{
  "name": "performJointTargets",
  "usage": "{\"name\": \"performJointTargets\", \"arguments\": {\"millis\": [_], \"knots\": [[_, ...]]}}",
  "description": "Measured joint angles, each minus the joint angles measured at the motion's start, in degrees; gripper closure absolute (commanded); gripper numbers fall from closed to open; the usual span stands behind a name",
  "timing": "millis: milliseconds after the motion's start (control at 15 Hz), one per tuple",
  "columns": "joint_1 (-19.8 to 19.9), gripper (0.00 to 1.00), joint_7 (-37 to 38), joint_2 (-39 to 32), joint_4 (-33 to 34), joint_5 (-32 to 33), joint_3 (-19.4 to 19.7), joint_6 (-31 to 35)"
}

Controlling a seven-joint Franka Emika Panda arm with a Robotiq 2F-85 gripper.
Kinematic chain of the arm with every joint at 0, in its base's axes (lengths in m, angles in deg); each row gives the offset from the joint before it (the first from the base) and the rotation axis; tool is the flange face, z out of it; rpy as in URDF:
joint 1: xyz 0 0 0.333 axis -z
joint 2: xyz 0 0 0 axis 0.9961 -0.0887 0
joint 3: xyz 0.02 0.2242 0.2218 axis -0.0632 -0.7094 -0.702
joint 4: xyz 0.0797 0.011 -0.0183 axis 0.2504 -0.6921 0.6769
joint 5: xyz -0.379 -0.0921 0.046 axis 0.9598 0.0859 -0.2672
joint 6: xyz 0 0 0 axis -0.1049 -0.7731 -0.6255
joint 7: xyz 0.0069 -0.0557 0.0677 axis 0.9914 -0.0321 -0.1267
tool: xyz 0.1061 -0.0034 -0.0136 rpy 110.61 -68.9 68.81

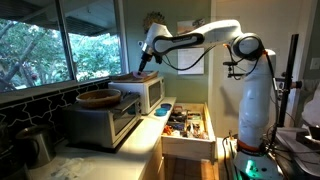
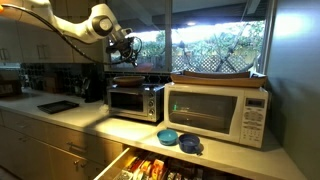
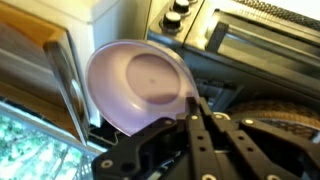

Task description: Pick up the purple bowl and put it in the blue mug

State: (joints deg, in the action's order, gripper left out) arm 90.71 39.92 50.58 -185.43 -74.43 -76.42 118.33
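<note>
The purple bowl [image 3: 140,85] fills the middle of the wrist view, tilted. My gripper [image 3: 193,104] is shut on its near rim. In both exterior views the gripper [image 1: 150,57] [image 2: 126,46] hangs in the air above the toaster oven [image 2: 135,100]; the bowl is too small to make out there. The blue mug [image 2: 168,136] is a small squat vessel on the counter in front of the microwave [image 2: 215,112], well below the gripper and off to one side. It also shows in an exterior view [image 1: 160,111].
A wide brown bowl [image 1: 100,97] lies on top of the toaster oven. A darker blue vessel [image 2: 190,146] sits beside the mug. An open drawer [image 1: 187,125] full of utensils juts out below the counter. Windows stand behind the appliances.
</note>
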Motion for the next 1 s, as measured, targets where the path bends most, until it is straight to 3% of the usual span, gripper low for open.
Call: {"name": "performJointTargets", "arguments": {"millis": [333,667,1000], "knots": [[0.54,0.96,9.37,4.66,-14.01,2.48,5.07,2.12],[0.96,0.99,11.82,4.58,-15.52,3.08,6.28,0.99],[4.95,0.99,14.90,3.03,-22.10,16.26,10.90,0.93]]}}
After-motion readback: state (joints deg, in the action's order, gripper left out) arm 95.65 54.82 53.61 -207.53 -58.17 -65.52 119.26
